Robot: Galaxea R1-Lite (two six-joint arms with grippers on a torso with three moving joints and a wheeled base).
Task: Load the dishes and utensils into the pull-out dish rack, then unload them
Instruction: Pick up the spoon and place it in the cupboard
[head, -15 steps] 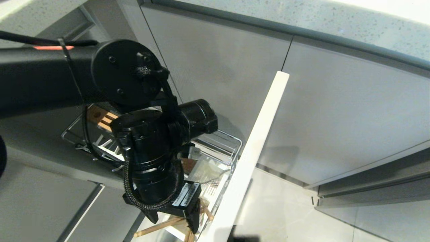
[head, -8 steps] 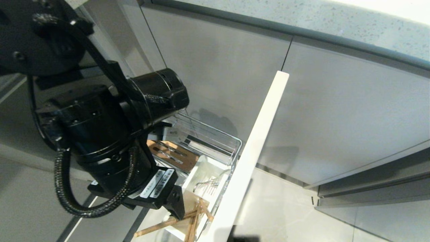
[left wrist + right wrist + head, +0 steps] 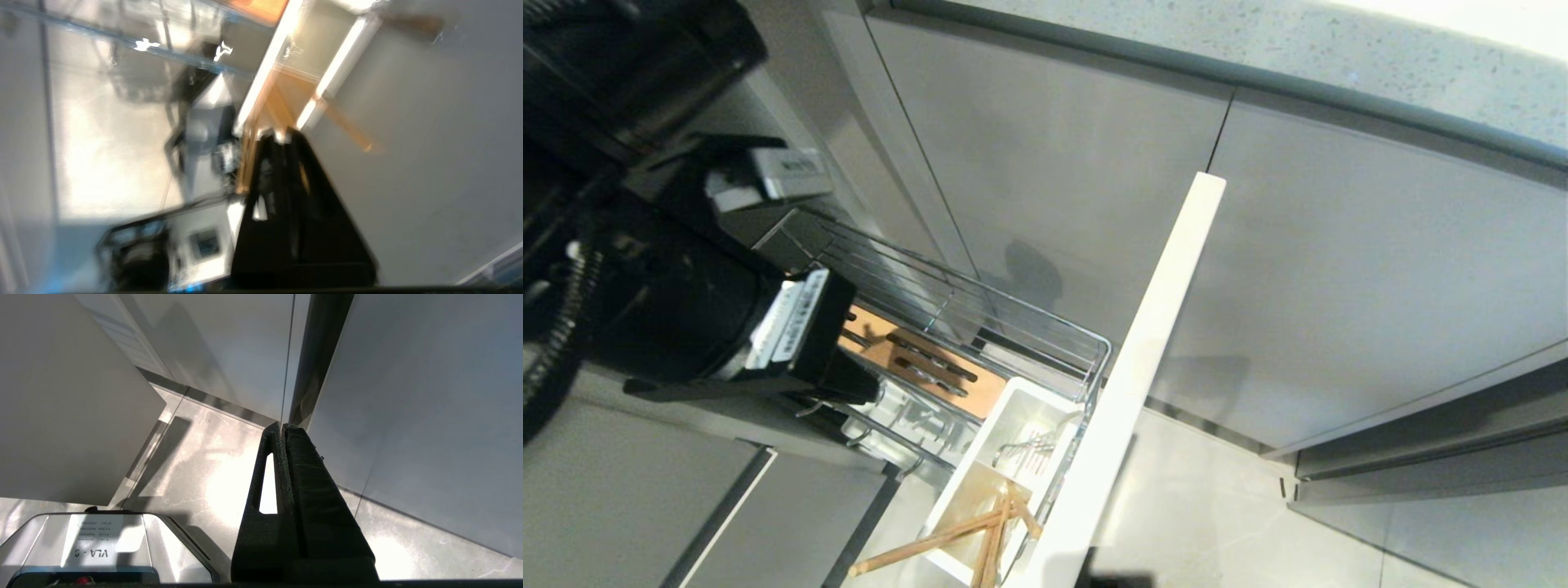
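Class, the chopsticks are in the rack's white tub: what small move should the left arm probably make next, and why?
Probably swing away toward the counter for the next item. The chopsticks lean in the white tub of the rack, and the left gripper is shut, seemingly empty.

1. A speckled pale stone counter (image 3: 1258, 49) runs across the top of the head view, with a dark grey edge strip below it.
2. Under the counter hang flat grey cabinet doors (image 3: 1380, 269), split by a thin vertical seam.
3. A further grey cabinet front (image 3: 605, 490) fills the lower left of the head view.
4. The floor (image 3: 1241, 523) is glossy pale tile and mirrors the cabinets above it.
5. In the right wrist view a silvery part of the robot with a white label (image 3: 94, 547) shows above the shiny floor, near tall grey cabinet panels (image 3: 429, 396) with a dark gap between two of them.
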